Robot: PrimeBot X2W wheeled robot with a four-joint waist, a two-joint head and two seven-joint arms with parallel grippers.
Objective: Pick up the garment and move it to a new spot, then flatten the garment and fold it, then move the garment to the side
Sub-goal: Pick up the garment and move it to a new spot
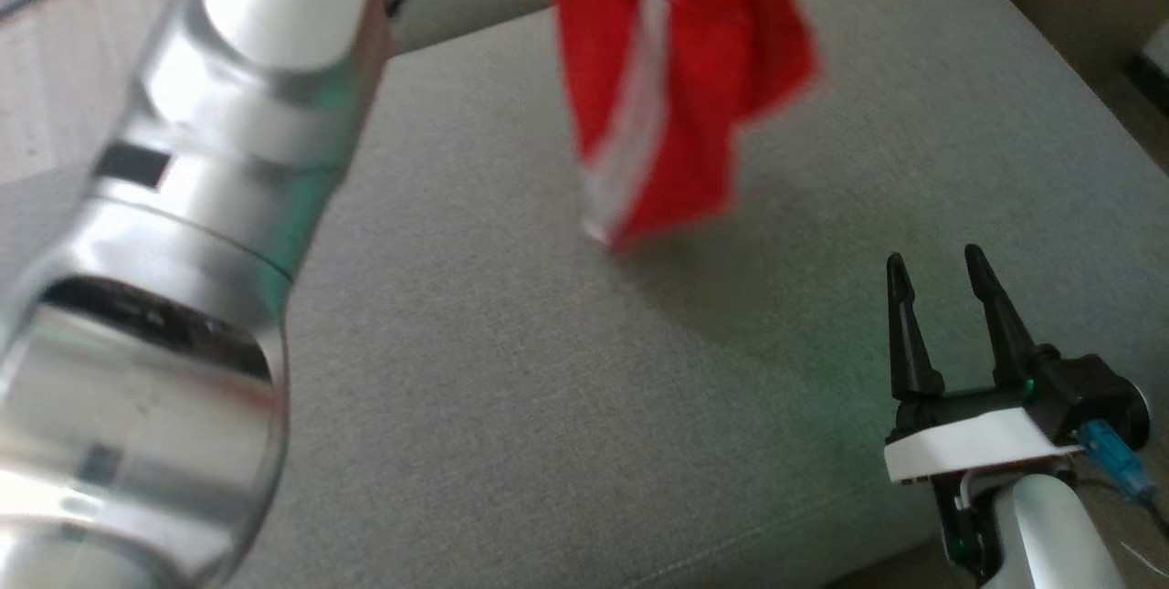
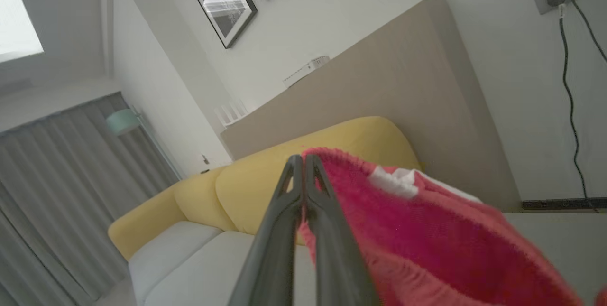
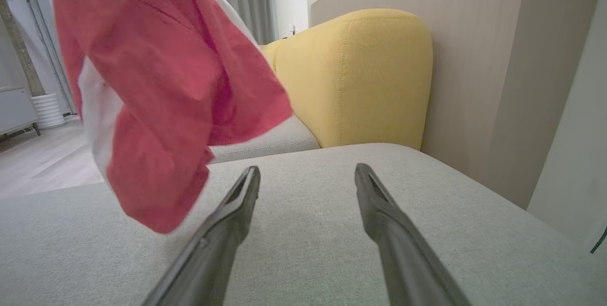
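The garment (image 1: 676, 87) is red with a white stripe and hangs in the air above the grey cushion (image 1: 511, 370), its lowest corner just over the fabric. In the left wrist view my left gripper (image 2: 300, 160) is shut on an upper edge of the garment (image 2: 427, 244), which drapes off to the right of the fingers. My left arm's silver forearm (image 1: 183, 233) fills the left of the head view. My right gripper (image 1: 936, 265) is open and holds nothing, low over the cushion's near right part. From the right wrist the garment (image 3: 161, 83) hangs up left of the open right gripper (image 3: 307, 173).
A yellow sofa back (image 3: 355, 73) stands behind the grey cushion. A beige panel (image 2: 403, 92) runs along the wall on the right. Wooden floor (image 1: 46, 68) lies past the cushion's left edge. A black cable (image 2: 569, 106) hangs from a wall socket.
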